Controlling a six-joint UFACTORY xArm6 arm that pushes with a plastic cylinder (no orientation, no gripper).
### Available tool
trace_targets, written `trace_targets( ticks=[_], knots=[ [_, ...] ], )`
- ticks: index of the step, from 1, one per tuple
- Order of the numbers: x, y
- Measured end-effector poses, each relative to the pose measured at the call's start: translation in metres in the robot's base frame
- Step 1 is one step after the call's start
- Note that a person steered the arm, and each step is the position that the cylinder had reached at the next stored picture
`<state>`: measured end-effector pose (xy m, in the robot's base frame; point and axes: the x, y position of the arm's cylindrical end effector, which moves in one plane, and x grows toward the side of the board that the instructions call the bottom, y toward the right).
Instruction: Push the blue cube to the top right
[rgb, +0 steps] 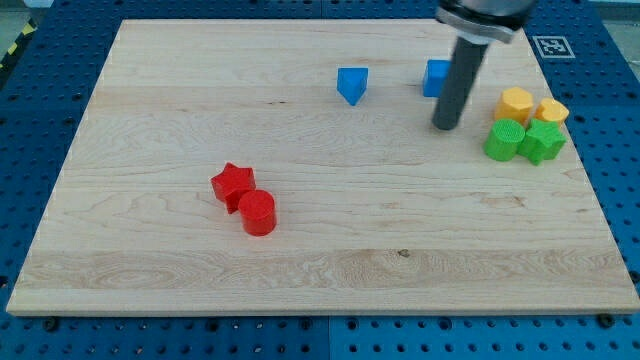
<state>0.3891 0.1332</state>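
Locating our contact point first: my tip (445, 126) rests on the board (300, 270) toward the view's upper right. We carry no jaws or pads, only a straight rod, so nothing is held and no open or closed state applies.

Nearest to my tip, the blue cube (434, 78) lies just toward the view's top and slightly left, partly hidden behind the rod; whether rod and cube touch cannot be told. We judge that my tip stands on the cube's lower side, so a push upward and rightward is available, with a small shift to the view's left first for the rightward component.

Right of my tip, near but apart, sit the green blocks (525, 140) and the yellow blocks (532, 106). We judge these a collision risk.

Farther left lies a second blue block (351, 85). Farthest, down-left, are the red star (232, 185) and red cylinder (258, 212).
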Motion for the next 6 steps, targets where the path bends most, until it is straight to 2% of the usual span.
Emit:
trace_targets(
  ticks=[2, 4, 6],
  knots=[
    [-0.065, 0.000],
    [-0.064, 0.099],
    [-0.025, 0.097]
  ],
)
